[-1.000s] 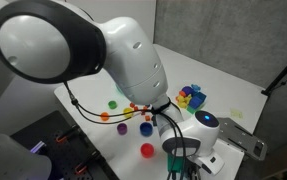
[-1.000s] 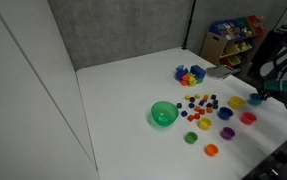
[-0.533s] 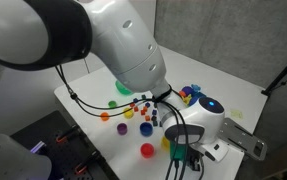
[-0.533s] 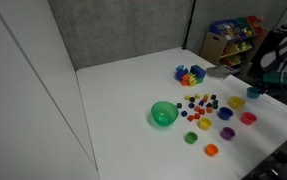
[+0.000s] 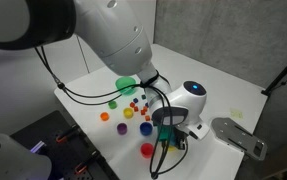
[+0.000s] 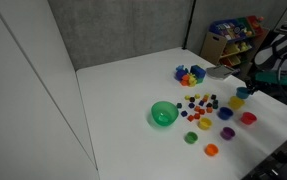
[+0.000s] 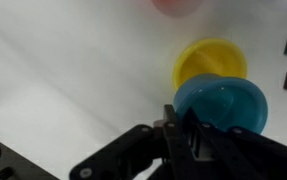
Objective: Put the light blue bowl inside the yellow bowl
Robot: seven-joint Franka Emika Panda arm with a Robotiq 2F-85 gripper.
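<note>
I see the white table (image 6: 123, 85), a big green bowl (image 6: 163, 114) mid-surface, small coloured pieces (image 6: 199, 103) scattered beside it, red bowl (image 6: 248, 118) near the edge, orange bowl (image 6: 211, 150), multicoloured toy heap (image 6: 190, 75) further back

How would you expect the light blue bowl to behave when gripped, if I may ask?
Probably stiff and light: the light blue bowl looks undistorted and round in the gripper. Its smooth surface looks slippery, so a rim pinch might let it tilt.
</note>
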